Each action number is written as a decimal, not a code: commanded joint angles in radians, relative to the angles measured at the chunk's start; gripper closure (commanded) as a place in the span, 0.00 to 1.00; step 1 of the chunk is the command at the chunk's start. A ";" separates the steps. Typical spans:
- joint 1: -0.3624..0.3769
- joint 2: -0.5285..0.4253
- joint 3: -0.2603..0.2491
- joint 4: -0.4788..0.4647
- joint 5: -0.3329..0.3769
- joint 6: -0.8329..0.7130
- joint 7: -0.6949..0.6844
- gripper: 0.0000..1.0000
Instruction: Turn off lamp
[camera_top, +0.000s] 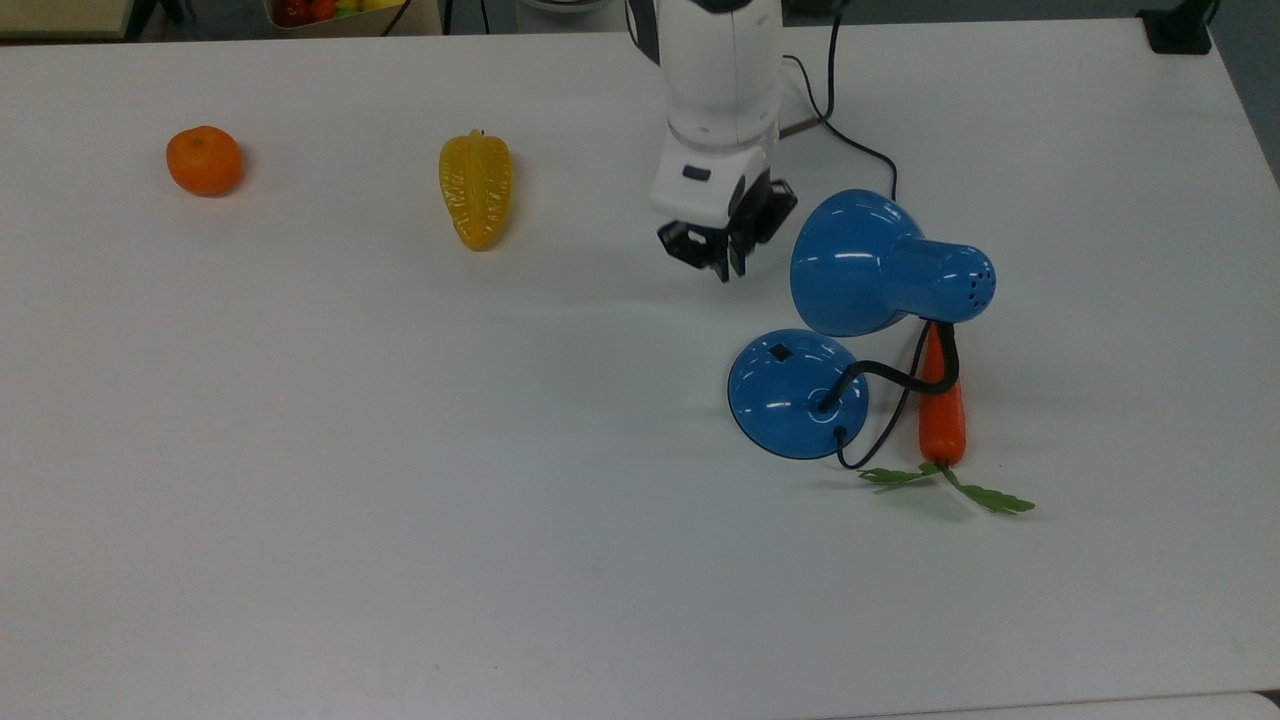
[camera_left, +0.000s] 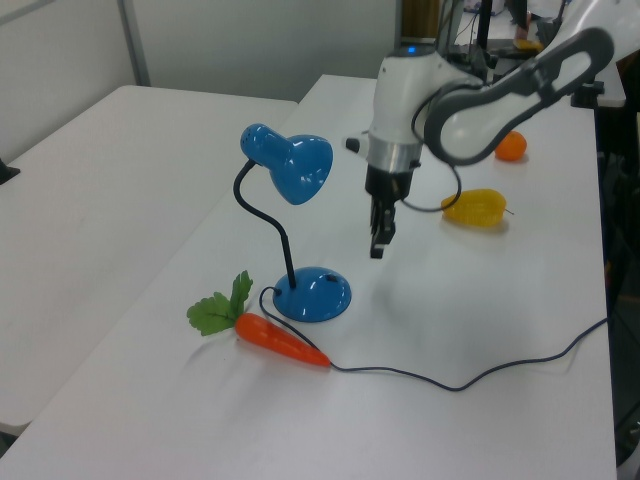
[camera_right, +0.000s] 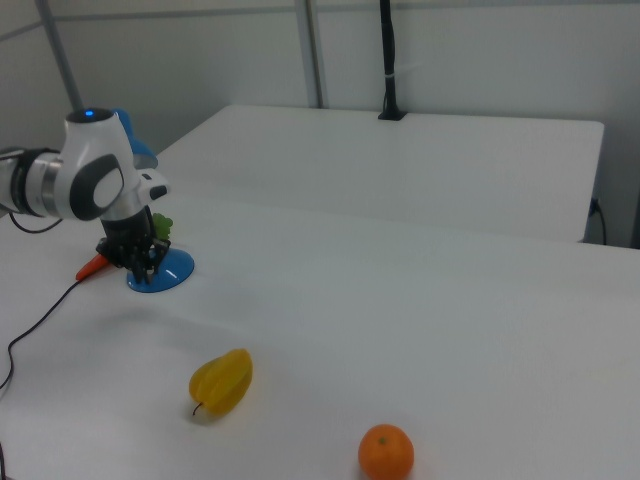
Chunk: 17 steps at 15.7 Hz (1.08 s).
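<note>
Above the table (camera_top: 300, 500), upper centre of the top view, the gripper (camera_top: 728, 252) hangs clear of everything, its black fingers (camera_left: 378, 238) pointing down and drawn close together, holding nothing. Just right of it in the top view sits the lamp (camera_top: 880, 265), its glossy blue shade tipped toward the gripper; the round blue base (camera_top: 797, 394) lies below, centre-right, with the small black switch (camera_top: 778, 351) on its upper edge, well apart from the fingertips. A black cord (camera_left: 470, 375) trails from the base across the table. Beside the base lies a carrot (camera_top: 942, 420) with green leaves. Farther toward the top view's left rest a yellow starfruit (camera_top: 476, 190) and an orange (camera_top: 204, 160).
</note>
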<state>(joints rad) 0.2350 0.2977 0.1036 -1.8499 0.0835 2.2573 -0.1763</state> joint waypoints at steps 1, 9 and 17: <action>-0.022 -0.117 -0.008 -0.034 -0.010 -0.149 0.009 0.41; -0.074 -0.250 -0.016 0.055 -0.010 -0.434 0.009 0.00; -0.092 -0.314 -0.079 0.221 -0.010 -0.719 0.105 0.00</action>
<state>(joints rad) 0.1407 0.0007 0.0460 -1.6742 0.0834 1.5991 -0.1587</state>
